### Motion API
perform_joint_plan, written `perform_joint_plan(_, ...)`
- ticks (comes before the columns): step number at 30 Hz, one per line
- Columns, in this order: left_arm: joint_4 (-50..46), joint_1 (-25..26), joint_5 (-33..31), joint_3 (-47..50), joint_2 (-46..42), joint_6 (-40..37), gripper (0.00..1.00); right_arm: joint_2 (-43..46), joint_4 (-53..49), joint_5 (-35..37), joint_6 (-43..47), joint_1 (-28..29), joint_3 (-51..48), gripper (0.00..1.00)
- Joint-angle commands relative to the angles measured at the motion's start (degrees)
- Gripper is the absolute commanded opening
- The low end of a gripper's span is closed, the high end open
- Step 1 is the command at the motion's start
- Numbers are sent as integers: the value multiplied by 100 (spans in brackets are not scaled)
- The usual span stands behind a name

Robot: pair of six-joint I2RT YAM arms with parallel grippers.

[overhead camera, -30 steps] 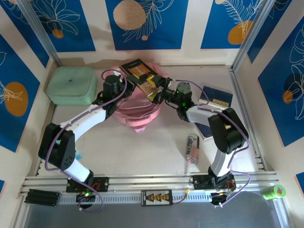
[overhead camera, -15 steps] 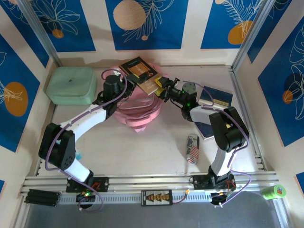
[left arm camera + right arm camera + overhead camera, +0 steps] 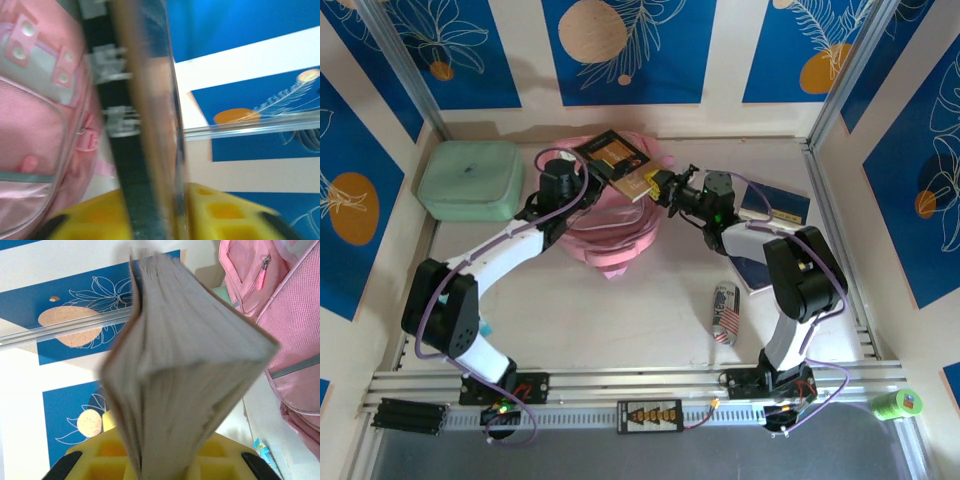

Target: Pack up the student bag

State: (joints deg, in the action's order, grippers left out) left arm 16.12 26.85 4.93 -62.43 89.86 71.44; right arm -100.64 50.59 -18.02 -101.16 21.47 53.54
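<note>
The counter (image 3: 650, 300) is pale and boxed in by blue-and-white walls, with both arms reaching to its far middle. There the student bag (image 3: 610, 235) lies, the largest thing on it. Its far half is covered from above by the arms and the book, so its opening cannot be made out. The left wrist camera sees the bag's pink mesh and a grey panel (image 3: 35, 150) at the left of its frame. The right wrist camera catches a zip pull and mesh side (image 3: 295, 340), cut off at the right edge.

A mint green case (image 3: 470, 180) sits at the far left, just beside the bag.

A thick brown-covered book (image 3: 616, 163) hangs over the far part of the bag. The right tool (image 3: 658, 188) is clamped on it. In its own view the yellow fingers (image 3: 90, 452) press the page block (image 3: 185, 380) from both sides, and the book's top is blurred.

The left tool (image 3: 582, 172) meets the book's other end. Up close the book's edge (image 3: 135, 150) runs as a dark smear between that tool's yellow fingers (image 3: 220, 212). I cannot tell whether they pinch it or only straddle it.

A blue notebook (image 3: 775, 205) at the right is partly hidden by the right arm.

A small can (image 3: 725, 312) lies on its side nearer the bases.

A green tape roll (image 3: 897, 404) rests beyond the rail at the near right.
</note>
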Motion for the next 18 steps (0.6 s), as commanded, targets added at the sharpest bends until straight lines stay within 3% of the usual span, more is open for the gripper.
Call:
perform_joint_plan(1, -720, -54, 153, -248, -4, -548, 57, 475, -232, -7, 579, -197, -103, 8)
perform_joint_plan(4, -1502, -161, 197, -343, -54, -1153, 80, 816, -603, -50, 896, -404, -317, 8)
perform_joint_plan(9, -2504, -260, 381, -676, -44, -2998, 99, 1448, -1670, -104, 1599, -804, -570, 8)
perform_joint_plan(18, -4533, -164, 412, -1731, 304, -6631, 100, 2539, -3489, 315, 2690, -1324, -696, 8)
